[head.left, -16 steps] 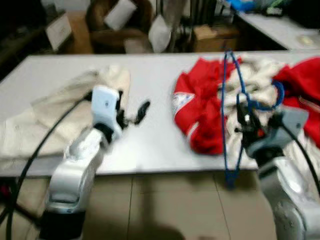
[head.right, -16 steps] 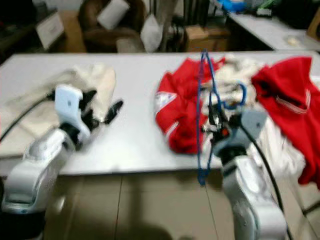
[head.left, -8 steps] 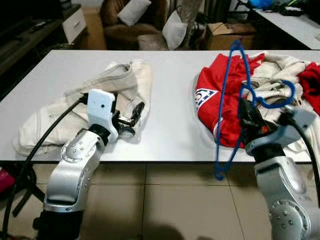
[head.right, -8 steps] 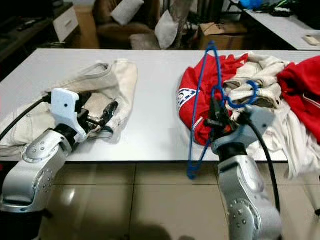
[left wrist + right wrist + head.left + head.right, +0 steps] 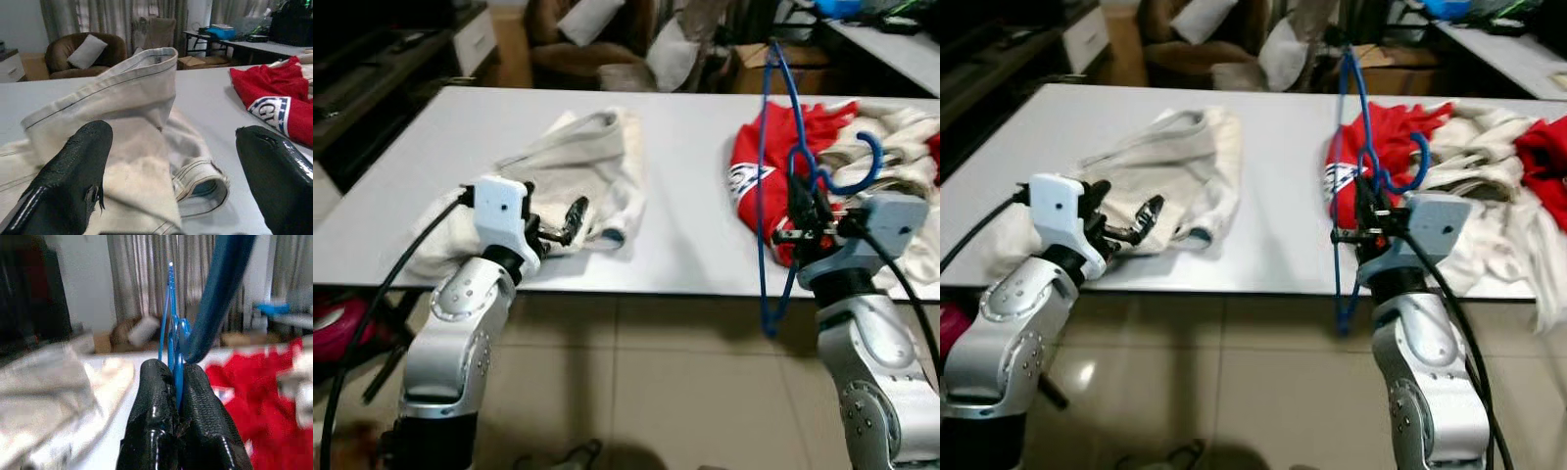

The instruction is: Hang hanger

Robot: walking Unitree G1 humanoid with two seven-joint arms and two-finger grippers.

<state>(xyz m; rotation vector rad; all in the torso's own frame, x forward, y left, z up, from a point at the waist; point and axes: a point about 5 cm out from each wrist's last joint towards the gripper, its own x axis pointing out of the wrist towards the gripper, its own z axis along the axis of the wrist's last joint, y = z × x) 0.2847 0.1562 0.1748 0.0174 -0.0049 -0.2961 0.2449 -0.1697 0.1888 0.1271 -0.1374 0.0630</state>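
From the head camera, a long white table (image 5: 685, 147) runs across the scene over a floor of pale glossy tiles (image 5: 636, 382). At about 10 o'clock on the table lies a rumpled cream garment (image 5: 578, 166); toward 2 o'clock sits a red garment (image 5: 773, 176) heaped against more pale clothing (image 5: 891, 147). Beyond the far edge, around 12 o'clock, stand a brown armchair (image 5: 568, 39) with light cushions (image 5: 592, 15) and a cardboard box (image 5: 754, 64); a second table (image 5: 891, 39) stands at 1 o'clock.

The left gripper (image 5: 566, 220) hovers at the near table edge beside the cream garment, its fingers parted and holding nothing. The right gripper (image 5: 800, 201) is raised before the red garment, closed on the blue hanger (image 5: 766, 176), which stands nearly upright (hook curling toward 3 o'clock, lower corner hanging past the table edge).

In the left wrist view, two black fingers (image 5: 73, 181) spread wide, framing the cream garment's (image 5: 122, 112) folded hem on the white table (image 5: 205, 103); the red garment (image 5: 279, 98) lies beyond, with curtains (image 5: 112, 17) and the armchair (image 5: 88, 54) behind.

In the right wrist view, the black fingers (image 5: 156, 426) press together on the thin blue hanger (image 5: 173, 333), with grey curtains (image 5: 146, 279) behind (blurred) and the red garment (image 5: 259, 387) to one side.
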